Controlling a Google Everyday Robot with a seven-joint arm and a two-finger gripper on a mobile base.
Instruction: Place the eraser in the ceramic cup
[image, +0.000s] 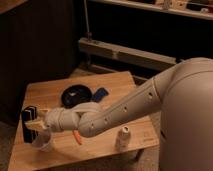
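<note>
The eraser (28, 119) is a black upright block with white stripes, at the table's left edge. My gripper (34, 123) is at the end of the arm that reaches across the table from the right, and it is shut on the eraser. It holds the eraser right above the white ceramic cup (43, 141), which stands near the table's front left corner. The eraser's lower end is at the cup's rim; I cannot tell whether it is inside.
The wooden table (112, 80) carries a black round bowl (76, 94), a blue rectangular thing (99, 94), an orange item (77, 137) under my arm and a small pale capped bottle (123, 136) near the front edge. Dark shelving stands behind.
</note>
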